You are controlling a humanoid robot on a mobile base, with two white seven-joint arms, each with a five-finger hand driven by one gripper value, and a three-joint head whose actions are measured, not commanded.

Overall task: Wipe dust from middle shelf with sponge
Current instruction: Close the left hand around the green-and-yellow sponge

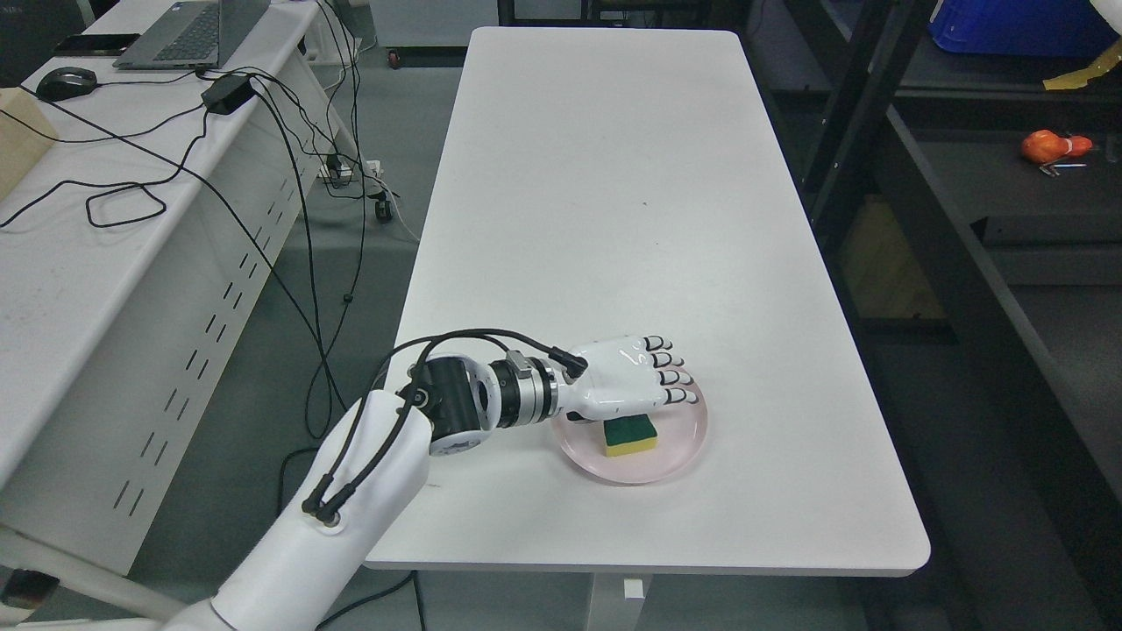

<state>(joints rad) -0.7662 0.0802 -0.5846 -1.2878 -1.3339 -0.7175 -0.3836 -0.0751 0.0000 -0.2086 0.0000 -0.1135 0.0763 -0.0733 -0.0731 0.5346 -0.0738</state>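
Note:
A sponge (631, 436) with a green top and a yellow underside lies on a round pink plate (675, 456) near the front of the white table (614, 193). My left hand (671, 372) comes in from the lower left and hovers palm down over the plate's far half, just behind and above the sponge. Its fingers (673, 379) stretch out to the right, relaxed and holding nothing. The thumb is hidden under the palm. A dark shelf rack (964, 184) stands to the right of the table. My right arm does not show.
An orange object (1052, 146) lies on a rack shelf, and a blue bin (1017, 26) sits higher up. On the left stands a second white desk (79, 263) with a laptop (188, 35), a mouse (66, 83) and trailing black cables (289, 175).

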